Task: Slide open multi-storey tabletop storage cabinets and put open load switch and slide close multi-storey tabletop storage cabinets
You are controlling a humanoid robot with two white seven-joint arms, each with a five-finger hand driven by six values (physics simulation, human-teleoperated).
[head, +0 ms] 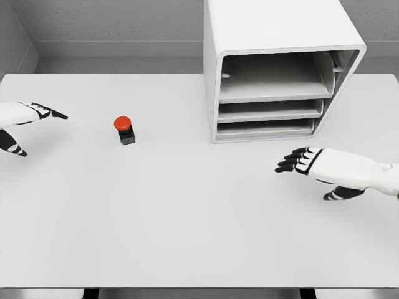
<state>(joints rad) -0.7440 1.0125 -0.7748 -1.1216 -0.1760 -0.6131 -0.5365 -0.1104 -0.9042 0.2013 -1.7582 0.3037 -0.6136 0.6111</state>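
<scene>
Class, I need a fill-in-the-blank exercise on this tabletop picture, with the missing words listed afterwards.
1. The small black switch with a round red button stands on the white table to the ____ of the white storage cabinet.
2. The cabinet shows ____ stacked drawers.
3. The right hand holds ____.
4. The left hand shows at the picture's ____ edge.

Missing words: left; three; nothing; left
</scene>
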